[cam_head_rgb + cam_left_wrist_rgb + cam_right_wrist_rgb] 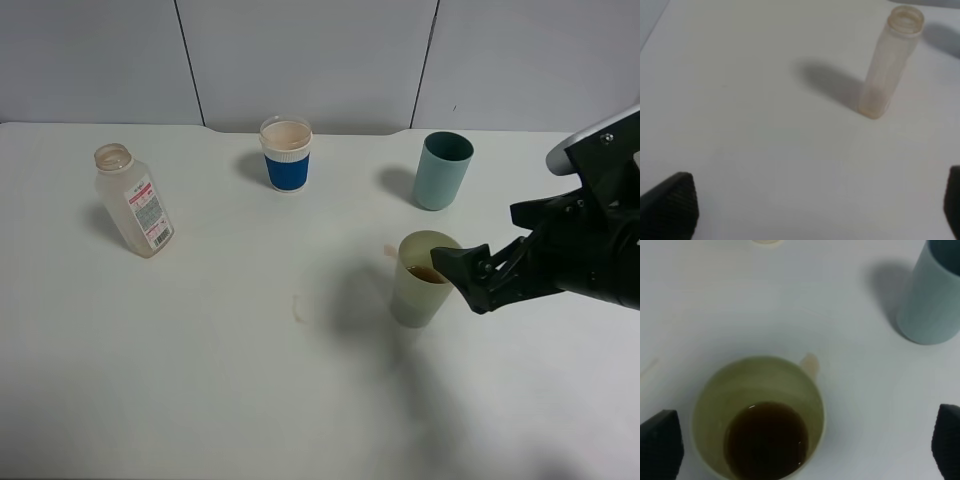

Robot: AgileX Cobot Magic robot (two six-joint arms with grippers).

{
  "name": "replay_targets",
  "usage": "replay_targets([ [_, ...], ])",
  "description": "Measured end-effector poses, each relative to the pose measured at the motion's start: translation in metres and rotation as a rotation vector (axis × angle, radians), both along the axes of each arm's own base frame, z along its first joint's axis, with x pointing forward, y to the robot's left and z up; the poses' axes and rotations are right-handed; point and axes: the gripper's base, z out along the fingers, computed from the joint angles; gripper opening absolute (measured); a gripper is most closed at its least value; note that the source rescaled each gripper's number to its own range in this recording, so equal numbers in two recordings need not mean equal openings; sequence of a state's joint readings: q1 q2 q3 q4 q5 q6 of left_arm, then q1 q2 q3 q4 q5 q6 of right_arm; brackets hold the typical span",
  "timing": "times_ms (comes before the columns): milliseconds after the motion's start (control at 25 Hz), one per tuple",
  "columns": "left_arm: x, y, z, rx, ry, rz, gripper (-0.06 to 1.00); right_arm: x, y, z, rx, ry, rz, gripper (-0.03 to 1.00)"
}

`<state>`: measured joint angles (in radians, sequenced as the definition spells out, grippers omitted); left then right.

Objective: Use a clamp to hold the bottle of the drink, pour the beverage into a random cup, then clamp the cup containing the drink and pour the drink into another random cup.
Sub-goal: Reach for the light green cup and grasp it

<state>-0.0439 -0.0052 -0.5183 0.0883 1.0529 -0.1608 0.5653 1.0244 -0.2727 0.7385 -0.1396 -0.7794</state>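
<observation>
White table w/ four vessels, all upright.

Small clear plastic bottle, squarish body, white label w/ red print: stands toward far-left corner, neck open. In the left wrist view its base has a faint tan tinge.

White paper cup w/ blue band: near far edge, approx mid-table, well apart from the bottle.

Teal plain tumbler, nearly straight-sided: near far edge, toward the right side.

Pale yellow-green plastic tumbler, tapered to its base: right of table centre, on the near side of the teal one and apart from it. Holds thin brown beverage low down, level well below the rim. Small tan spot on the table just beside its rim on the far-left side. Another pale smear sits near table centre.

Right gripper, black, comes in from the right edge at the yellow-green tumbler's rim height. Jaws spread wide. In the right wrist view the tumbler shows between the two pads; neither pad seems to touch it, nothing gripped.

Left gripper: jaws also wide apart, holding nothing, over bare table. The bottle stands ahead of it, well clear. Arm itself not seen in the high view.
</observation>
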Motion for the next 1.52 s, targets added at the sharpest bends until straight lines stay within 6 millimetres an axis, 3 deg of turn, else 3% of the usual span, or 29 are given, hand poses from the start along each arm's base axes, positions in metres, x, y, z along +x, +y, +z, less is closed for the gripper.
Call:
replay_targets([
  [360, 0.0, 0.0, 0.0, 0.0, 0.0, 0.0, 1.0, -0.011, 0.005, -0.01, 0.064, -0.02, 0.039, 1.0],
  [560, 0.0, 0.0, 0.0, 0.0, 0.0, 0.0, 1.0, -0.019, 0.0, -0.021, 0.147, -0.005, 0.005, 1.0],
  [880, 0.0, 0.0, 0.0, 0.0, 0.0, 0.0, 1.0, -0.029, -0.009, -0.038, 0.118, 0.044, -0.028, 1.0],
  [1040, 0.0, 0.0, 0.0, 0.0, 0.0, 0.0, 1.0, -0.027, -0.01, -0.049, 0.075, 0.099, -0.055, 1.0],
  [1200, 0.0, 0.0, 0.0, 0.0, 0.0, 0.0, 1.0, -0.019, -0.008, -0.071, -0.015, 0.168, -0.082, 1.0],
  [1280, 0.0, 0.0, 0.0, 0.0, 0.0, 0.0, 1.0, -0.012, -0.005, -0.086, -0.069, 0.16, -0.06, 1.0],
  [1520, 0.0, 0.0, 0.0, 0.0, 0.0, 0.0, 1.0, -0.001, 0.006, -0.104, -0.035, 0.057, -0.002, 1.0],
])
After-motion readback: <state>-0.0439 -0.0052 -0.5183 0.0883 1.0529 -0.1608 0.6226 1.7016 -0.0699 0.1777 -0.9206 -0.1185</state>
